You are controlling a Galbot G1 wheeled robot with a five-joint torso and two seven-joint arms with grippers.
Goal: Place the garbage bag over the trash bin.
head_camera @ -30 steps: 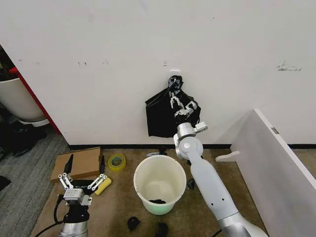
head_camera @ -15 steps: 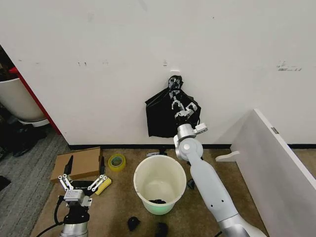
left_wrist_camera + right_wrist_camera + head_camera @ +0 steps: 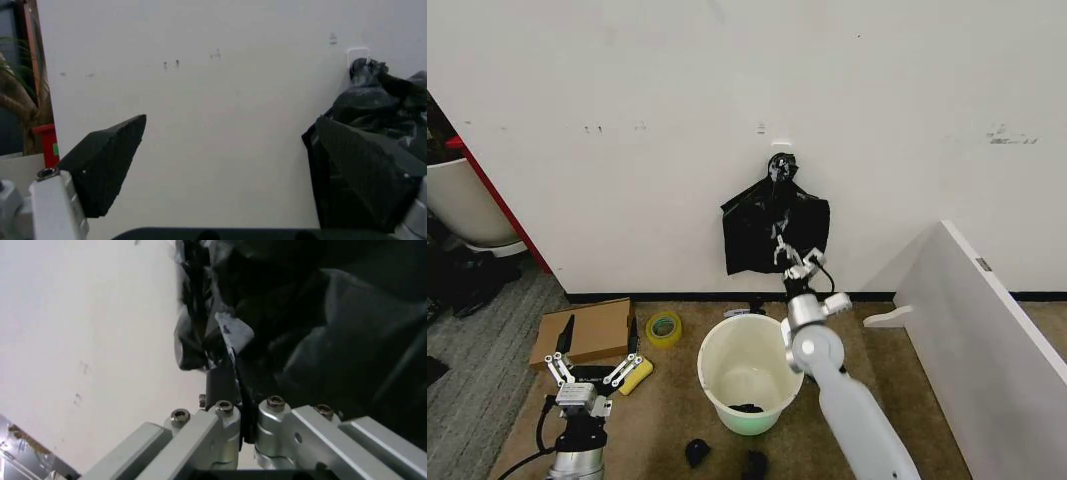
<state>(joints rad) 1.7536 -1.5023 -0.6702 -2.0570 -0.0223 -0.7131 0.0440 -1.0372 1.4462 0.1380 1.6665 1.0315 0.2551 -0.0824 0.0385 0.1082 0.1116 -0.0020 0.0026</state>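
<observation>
Hanging on the white wall [image 3: 627, 100], the glossy black plastic garbage bag [image 3: 752, 235] sits above the round white plastic trash bin [image 3: 719, 372] on the floor; the right gripper [image 3: 790, 258] (jaws seemingly pinched on its film) reaches up, the left gripper [image 3: 587, 372] low, jaws spread, empty

Brown floor [image 3: 677, 395] has the white trash bin [image 3: 750, 373], a cardboard box [image 3: 587, 331], tape roll [image 3: 664, 327] by the wall, plus black scraps [image 3: 697, 452].
</observation>
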